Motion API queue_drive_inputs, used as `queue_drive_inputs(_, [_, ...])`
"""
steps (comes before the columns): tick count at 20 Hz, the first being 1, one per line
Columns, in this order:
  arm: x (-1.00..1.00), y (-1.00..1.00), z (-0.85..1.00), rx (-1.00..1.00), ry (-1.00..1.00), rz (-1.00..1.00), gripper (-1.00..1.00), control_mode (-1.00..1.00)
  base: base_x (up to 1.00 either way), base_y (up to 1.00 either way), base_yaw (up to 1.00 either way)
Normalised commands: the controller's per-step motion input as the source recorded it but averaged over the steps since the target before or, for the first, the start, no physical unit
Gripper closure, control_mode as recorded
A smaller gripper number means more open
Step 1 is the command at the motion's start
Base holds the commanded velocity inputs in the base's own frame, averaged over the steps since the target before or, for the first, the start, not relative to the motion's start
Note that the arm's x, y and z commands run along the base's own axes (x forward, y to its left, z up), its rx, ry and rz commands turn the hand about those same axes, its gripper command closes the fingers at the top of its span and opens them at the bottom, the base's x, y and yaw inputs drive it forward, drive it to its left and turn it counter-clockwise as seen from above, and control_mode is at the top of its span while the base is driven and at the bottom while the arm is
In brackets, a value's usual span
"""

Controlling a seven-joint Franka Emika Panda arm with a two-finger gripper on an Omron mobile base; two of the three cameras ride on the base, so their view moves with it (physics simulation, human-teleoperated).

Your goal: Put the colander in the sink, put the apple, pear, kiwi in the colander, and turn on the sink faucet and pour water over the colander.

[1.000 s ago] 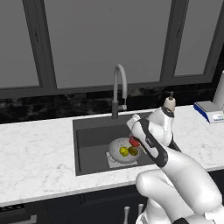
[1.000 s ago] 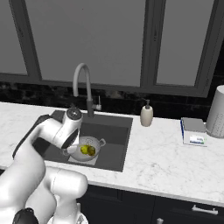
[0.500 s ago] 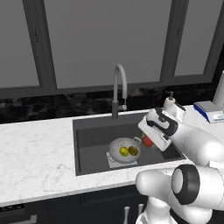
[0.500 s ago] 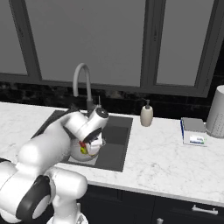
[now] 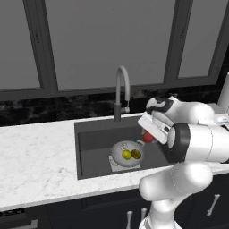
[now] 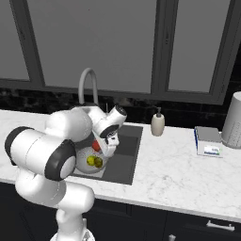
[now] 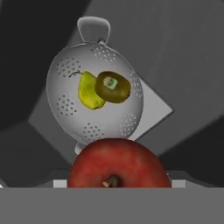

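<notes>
Apple (image 7: 119,162) pinched in the gripper (image 5: 149,135) jaws, held above the sink (image 5: 91,138) just right of the colander (image 7: 94,94), which lies ahead and below with pear (image 7: 89,92) and kiwi (image 7: 113,86) already inside.

the silver colander (image 7: 94,94) sits in the dark sink (image 5: 96,138) on the light grey square plate at its bottom, one loop handle showing at its rim. inside it the yellow-green pear (image 7: 89,92) and the olive-brown kiwi (image 7: 113,87) lie touching. the red apple (image 7: 119,164) is up above the basin, beside the colander, stem end visible. the grey gooseneck faucet (image 5: 121,91) stands behind the sink.
</notes>
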Motion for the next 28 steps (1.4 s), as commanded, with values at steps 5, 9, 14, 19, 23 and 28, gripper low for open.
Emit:
queue_drive_inputs(5, [0.00,0.00,-0.41,0.10,-0.08,0.00,1.00,-1.00,0.00,0.00,0.00])
queue_drive_inputs(9, [0.00,0.12,-0.48,0.03,-0.07,0.00,1.00,-1.00,0.00,0.00,0.00])
queue_drive_inputs(14, [0.03,0.32,-0.43,0.00,-0.05,0.00,1.00,-1.00,0.00,0.00,0.00])
queue_drive_inputs(19, [0.08,0.37,-0.45,0.00,0.00,0.00,1.00,-1.00,0.00,0.00,0.00])
queue_drive_inputs(23, [0.16,0.13,-0.48,0.00,0.00,0.00,1.00,-1.00,0.00,0.00,0.00])
queue_drive_inputs(28, [0.41,0.00,-0.35,0.01,0.00,0.00,1.00,-1.00,0.00,0.00,0.00])
